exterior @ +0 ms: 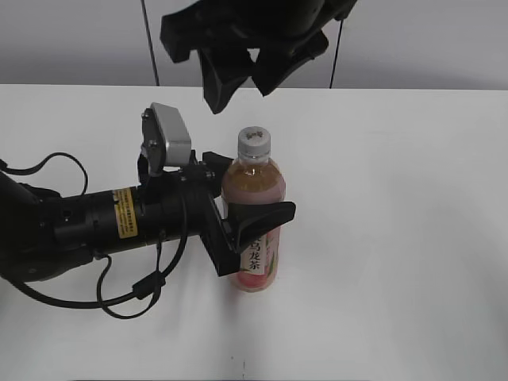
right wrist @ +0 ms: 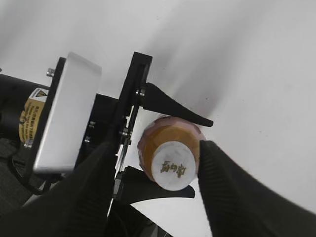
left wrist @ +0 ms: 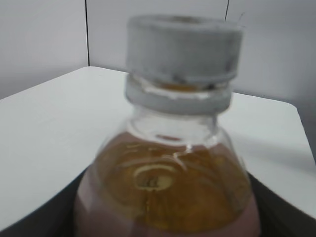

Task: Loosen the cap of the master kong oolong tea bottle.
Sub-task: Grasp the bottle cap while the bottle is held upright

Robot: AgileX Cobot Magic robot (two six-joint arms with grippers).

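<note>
- The master kong oolong tea bottle (exterior: 252, 218) stands upright on the white table (exterior: 397, 238), just left of the middle of the exterior view; its long axis is vertical and its neck points straight up.
- The cap (exterior: 255, 141) sits on the neck at the bottle's 12 o'clock end; it is white with a ribbed rim and a faint mark on top.
- From the right wrist camera the bottle is seen end-on, the cap (right wrist: 174, 169) facing the lens and the amber shoulder (right wrist: 165, 133) ringing it.
- The label (exterior: 262, 255), pink with a white strip of black characters, faces the exterior camera low on the body.
- The left gripper (exterior: 252, 226) reaches in from 9 o'clock and is clamped around the bottle's middle, one black finger (exterior: 266, 214) crossing the front, the other behind.
- The left wrist view is filled by the blurred cap (left wrist: 183, 49) and tea-filled shoulder (left wrist: 168, 182).
- The right gripper (exterior: 238, 79) hangs above the cap at 12 o'clock, not touching it, its two dark fingers (right wrist: 232, 197) spread apart on either side of the cap in its own view.
- Behind the table is a plain grey wall (exterior: 71, 40) with dark vertical seams.
</note>
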